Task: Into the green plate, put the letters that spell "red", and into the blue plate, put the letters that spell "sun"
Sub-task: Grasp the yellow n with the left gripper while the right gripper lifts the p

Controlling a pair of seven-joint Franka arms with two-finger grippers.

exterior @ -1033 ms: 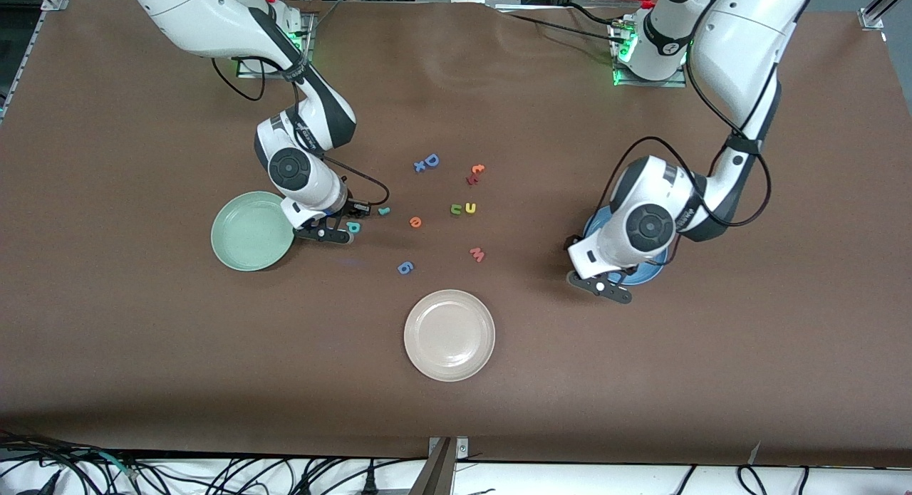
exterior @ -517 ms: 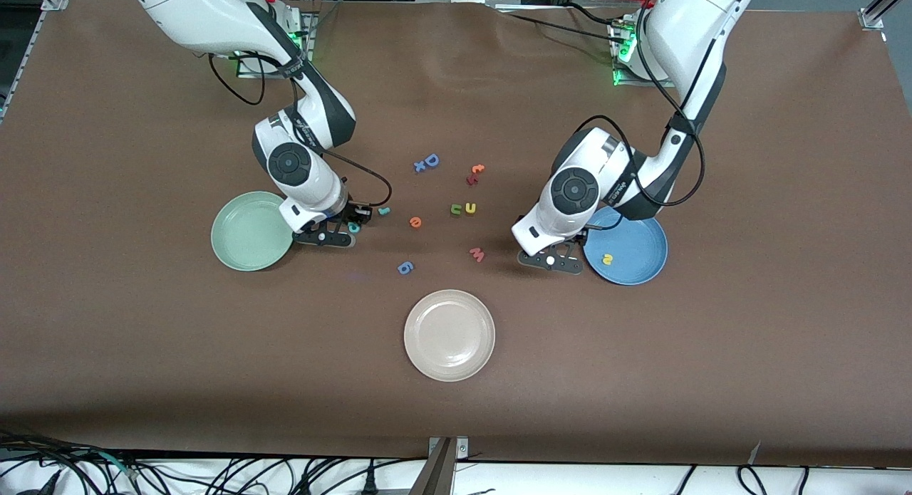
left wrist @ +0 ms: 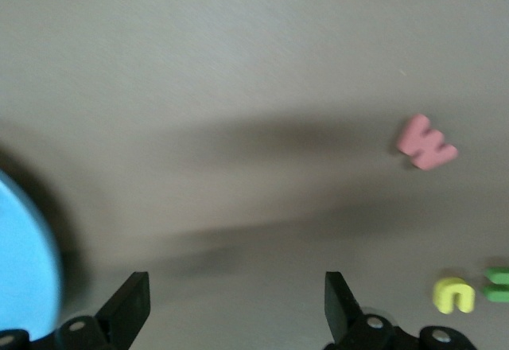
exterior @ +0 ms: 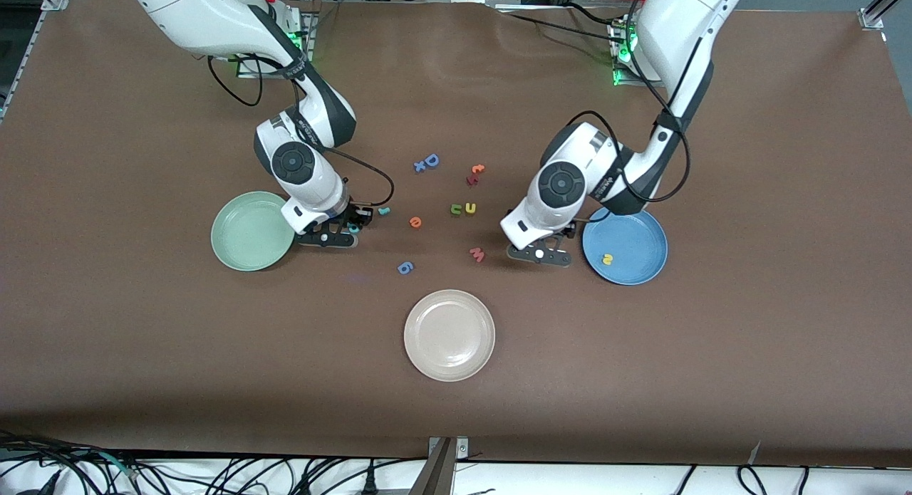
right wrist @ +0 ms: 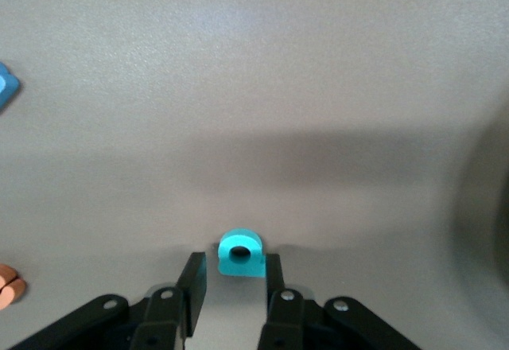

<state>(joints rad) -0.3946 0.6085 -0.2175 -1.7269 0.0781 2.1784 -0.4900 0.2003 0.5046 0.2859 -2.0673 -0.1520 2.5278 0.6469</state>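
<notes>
The teal "d" (right wrist: pixel 240 254) lies on the table right at the tips of my right gripper (right wrist: pixel 234 277), beside the green plate (exterior: pixel 242 238). The fingers stand narrowly open, and a gap shows between one finger and the letter. The teal "r" (exterior: pixel 384 211) and orange "e" (exterior: pixel 415 222) lie a little toward the left arm's end from the "d" (exterior: pixel 353 228). My left gripper (exterior: pixel 539 254) hangs wide open and holds nothing, over bare table between the pink "w" (exterior: pixel 477 253) and the blue plate (exterior: pixel 638 235). A yellow "s" (exterior: pixel 608 258) lies in that plate. The yellow "u" (exterior: pixel 470 208) and green "n" (exterior: pixel 456 209) lie side by side.
A cream plate (exterior: pixel 449 335) stands nearest the front camera. A blue "6" piece (exterior: pixel 405 268) lies between it and the "e". A blue "D" (exterior: pixel 431 160) and a red and orange pair (exterior: pixel 475 173) lie farther back.
My left arm swung off the blue plate toward the "w", uncovering the yellow "s" in the plate. My right gripper's fingers parted a little at the "d".
</notes>
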